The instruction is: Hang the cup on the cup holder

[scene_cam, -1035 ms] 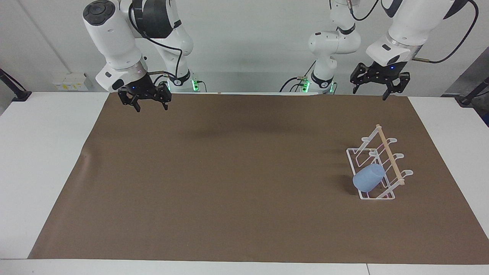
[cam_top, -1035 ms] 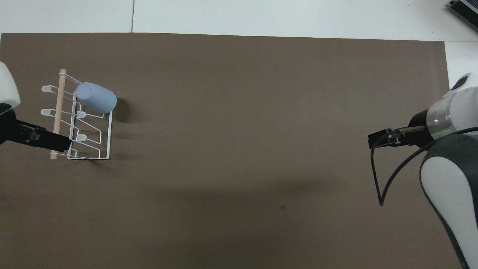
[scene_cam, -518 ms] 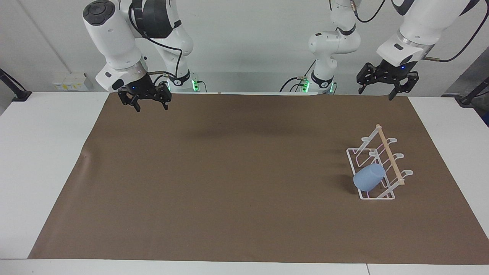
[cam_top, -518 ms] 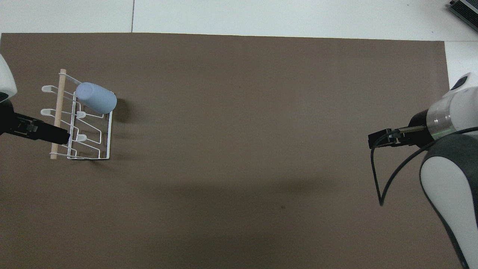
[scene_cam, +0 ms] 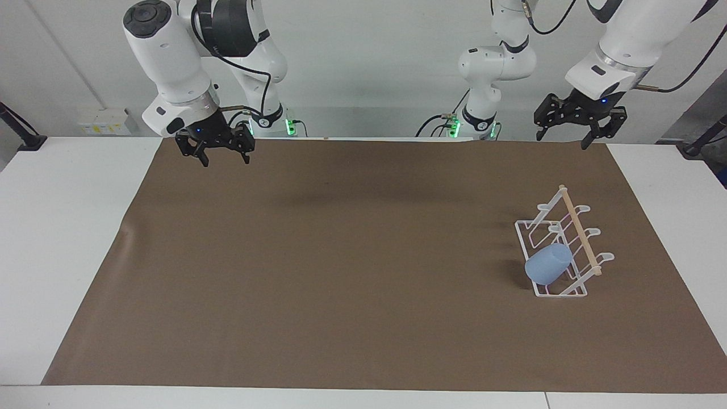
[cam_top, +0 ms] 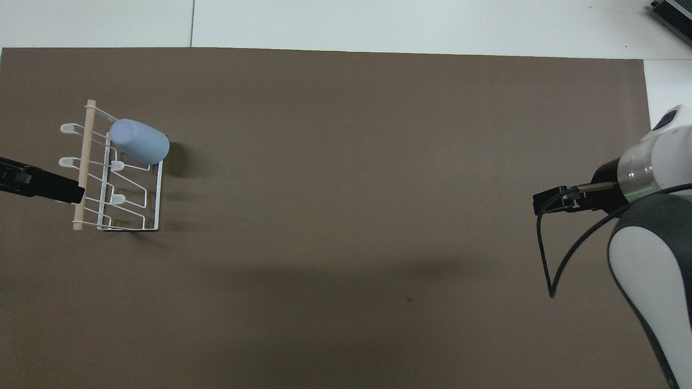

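Note:
The light-blue cup (scene_cam: 548, 263) (cam_top: 139, 141) hangs tilted on a prong of the white wire cup holder (scene_cam: 568, 244) (cam_top: 108, 178), at the rack's end farthest from the robots. The holder stands on the brown mat toward the left arm's end of the table. My left gripper (scene_cam: 561, 136) is open and empty, raised over the mat's edge near the left arm's base, apart from the holder; only its black tip (cam_top: 59, 190) shows in the overhead view. My right gripper (scene_cam: 225, 158) hangs open and empty over the mat's corner by the right arm's base, waiting.
A brown mat (scene_cam: 341, 267) covers most of the white table (scene_cam: 62, 227). A black cable (cam_top: 546, 254) loops from the right arm's wrist. A grey device (cam_top: 673, 13) sits at the table corner farthest from the robots, at the right arm's end.
My left gripper has drawn back from the holder, rising and moving outward toward the left arm's end of the table. The cup, the holder and the right arm have not moved.

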`<state>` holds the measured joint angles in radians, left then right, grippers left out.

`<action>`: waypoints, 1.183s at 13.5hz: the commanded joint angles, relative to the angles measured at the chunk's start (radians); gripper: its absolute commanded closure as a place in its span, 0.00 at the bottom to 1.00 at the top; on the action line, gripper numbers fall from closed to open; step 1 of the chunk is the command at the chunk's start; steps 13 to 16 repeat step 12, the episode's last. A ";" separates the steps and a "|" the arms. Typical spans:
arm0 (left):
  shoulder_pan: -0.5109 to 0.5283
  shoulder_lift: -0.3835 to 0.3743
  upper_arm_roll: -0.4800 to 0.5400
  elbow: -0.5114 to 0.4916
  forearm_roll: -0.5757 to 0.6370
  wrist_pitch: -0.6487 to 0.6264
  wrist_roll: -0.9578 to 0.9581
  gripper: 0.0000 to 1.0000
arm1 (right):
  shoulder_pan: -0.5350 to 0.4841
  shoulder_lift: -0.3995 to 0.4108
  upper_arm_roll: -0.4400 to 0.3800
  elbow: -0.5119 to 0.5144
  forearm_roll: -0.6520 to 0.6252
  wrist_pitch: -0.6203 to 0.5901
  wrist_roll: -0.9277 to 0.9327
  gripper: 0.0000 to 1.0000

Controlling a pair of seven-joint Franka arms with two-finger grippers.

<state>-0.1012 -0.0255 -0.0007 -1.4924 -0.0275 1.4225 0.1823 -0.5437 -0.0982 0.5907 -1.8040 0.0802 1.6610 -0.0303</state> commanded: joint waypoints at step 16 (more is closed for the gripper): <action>-0.011 -0.001 0.018 0.026 -0.012 -0.025 -0.037 0.00 | -0.016 -0.017 0.006 -0.008 0.004 0.003 -0.022 0.00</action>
